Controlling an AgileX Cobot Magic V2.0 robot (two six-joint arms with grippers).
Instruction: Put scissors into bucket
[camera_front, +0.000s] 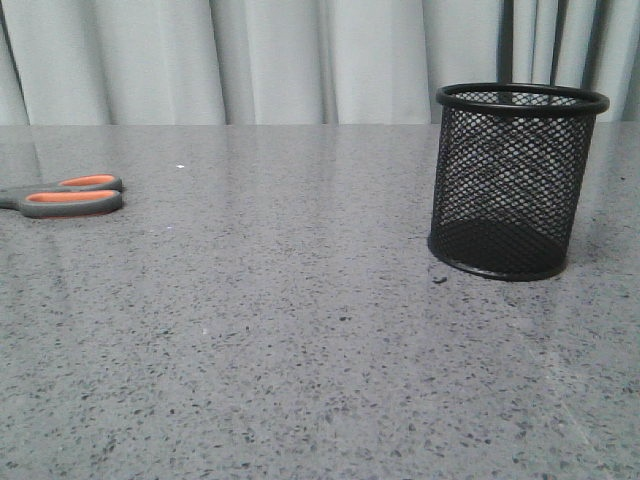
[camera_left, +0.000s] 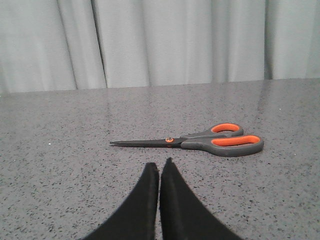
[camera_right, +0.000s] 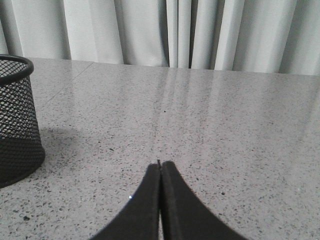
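Scissors (camera_left: 200, 142) look light, stiff, lying flat on the desk (camera_front: 300, 330), so I'd pinch near the pivot; left end effector (camera_left: 160, 167) closed, empty.

the scissors (camera_front: 68, 196) are laid flat on the table (camera_front: 300, 330), well apart from the upright bucket (camera_front: 515, 180); bare tabletop is seen between them, and the bucket's mouth is uncovered.

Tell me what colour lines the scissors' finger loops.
Orange, inside dark grey handles on the scissors; the left wrist view shows it best.
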